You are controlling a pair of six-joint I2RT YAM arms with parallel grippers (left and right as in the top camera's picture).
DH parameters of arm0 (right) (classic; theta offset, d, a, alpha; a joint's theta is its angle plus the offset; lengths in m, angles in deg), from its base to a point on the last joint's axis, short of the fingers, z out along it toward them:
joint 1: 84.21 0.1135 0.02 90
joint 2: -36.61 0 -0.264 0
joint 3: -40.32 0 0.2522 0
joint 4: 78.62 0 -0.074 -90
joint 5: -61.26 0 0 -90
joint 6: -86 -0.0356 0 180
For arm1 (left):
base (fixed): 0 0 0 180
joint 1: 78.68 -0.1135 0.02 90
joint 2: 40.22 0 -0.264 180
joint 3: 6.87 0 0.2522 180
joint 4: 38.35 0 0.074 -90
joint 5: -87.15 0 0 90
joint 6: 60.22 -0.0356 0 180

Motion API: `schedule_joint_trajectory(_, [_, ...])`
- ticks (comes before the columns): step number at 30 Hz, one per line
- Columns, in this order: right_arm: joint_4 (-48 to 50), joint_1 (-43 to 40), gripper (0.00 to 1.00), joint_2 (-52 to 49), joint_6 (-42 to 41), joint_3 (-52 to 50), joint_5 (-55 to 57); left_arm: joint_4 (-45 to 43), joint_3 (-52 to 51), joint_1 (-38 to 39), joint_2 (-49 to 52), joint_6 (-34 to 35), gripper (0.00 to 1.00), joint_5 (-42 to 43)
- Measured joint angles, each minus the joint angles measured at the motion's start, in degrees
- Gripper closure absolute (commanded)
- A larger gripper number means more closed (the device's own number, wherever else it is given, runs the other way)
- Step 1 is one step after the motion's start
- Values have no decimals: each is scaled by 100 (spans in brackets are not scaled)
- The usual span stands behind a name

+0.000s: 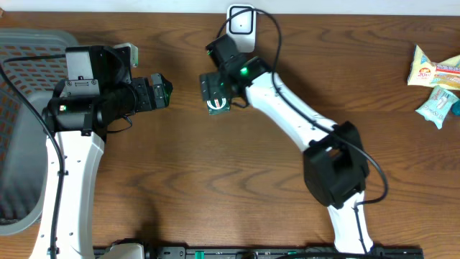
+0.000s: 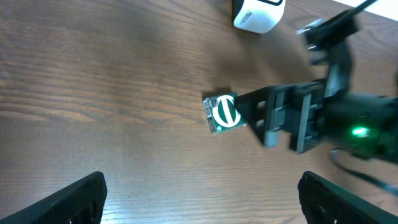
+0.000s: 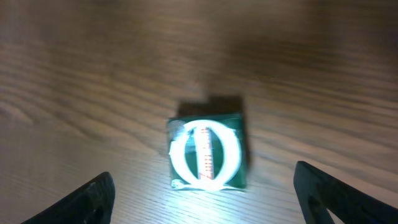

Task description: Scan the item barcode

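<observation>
green packet [image 2: 222, 113]: small, square, a white ring printed on the face turned up; sits near the middle of the table [image 1: 215, 187], a little in front of the scanner and apart from it. the close view is blurred, so whether it lies fully flat cannot be told. no barcode can be made out on the visible face.

entries, left to right:
- grey basket [image 1: 21, 43]: far left edge, well apart from the packet.
- left claw [image 1: 164, 91]: fingers spread wide, nothing between them; points toward the packet from its left, near but not touching.
- right claw [image 3: 203, 177]: directly over the packet, fingers standing wide on either side with clear wood showing between each finger and the packet; it grips nothing.
- white scanner [image 1: 241, 21]: upright at the back edge.
- two snack packs [image 1: 433, 66]: far right, well apart from everything else.

risks, as judged:
- the packet is loose, so the task looks unfinished until some code faces the scanner; the code may well be on the underside.
- a light packet could skid or flip if one finger meets it first.
- both claws crowd the same spot, so a reach from the left could knock the right arm or the packet.
</observation>
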Motion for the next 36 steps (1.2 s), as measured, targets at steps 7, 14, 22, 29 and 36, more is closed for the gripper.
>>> schedule_joint_trajectory(7, [105,249,1,-525,337,-4,55,0,0,0,0,0,2,0])
schedule_joint_trajectory(14, [20,319,1,-586,457,-35,669,0,0,0,0,0,2,2])
schedule_joint_trajectory(22, [203,348,8,-586,503,-149,909,0,0,0,0,0,2,2])
schedule_joint_trajectory(29, [610,363,13,-586,511,-522,807,0,0,0,0,0,2,0])
schedule_joint_trajectory(36, [778,367,27,-586,608,-734,809,0,0,0,0,0,2,2])
